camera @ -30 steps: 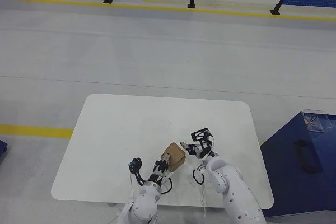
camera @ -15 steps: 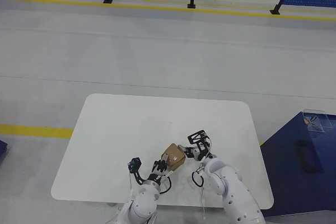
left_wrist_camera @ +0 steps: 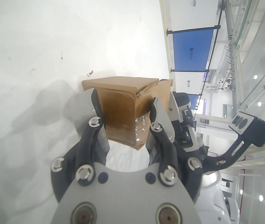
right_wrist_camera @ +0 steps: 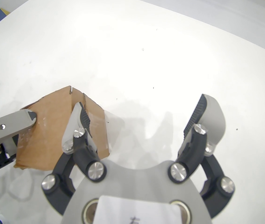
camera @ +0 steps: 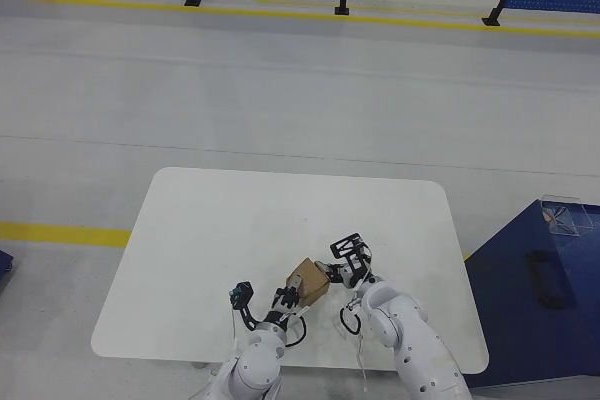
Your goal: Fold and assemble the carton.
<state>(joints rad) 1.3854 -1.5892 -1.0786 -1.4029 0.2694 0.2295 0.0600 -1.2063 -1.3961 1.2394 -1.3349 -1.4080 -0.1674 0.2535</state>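
Where the two arms meet over the near half of the white table (camera: 230,230), the carton (camera: 308,281) is held up off the surface, a small brown box with a gripper on either side. The left gripper (camera: 289,296) is clamped on it from the near side. In the left wrist view its fingers (left_wrist_camera: 96,108) straddle one corner, one on each face, and white table shows between the gripper's frame and the bottom of the box. Clear tape glints on the lower faces. The top corner seam is torn and crumpled, and a flap stands up behind it. I cannot tell whether the far side is folded shut.

The right gripper (right_wrist_camera: 144,110) is spread wide and holds nothing. One finger (right_wrist_camera: 81,115) lies against the carton's right-hand face, though it is hard to tell whether it actually presses there. The other finger hangs over bare table. From this wrist view the left gripper's fingertip shows pressed on the neighbouring face, and the box's base is partly covered by the right gripper.

Beyond the carton, white tabletop runs on towards the far edge and out to the left. The rounded right edge is nearer, and past it stands a dark blue stand (camera: 550,290). Grey floor with a yellow line (camera: 50,234) surrounds the table.
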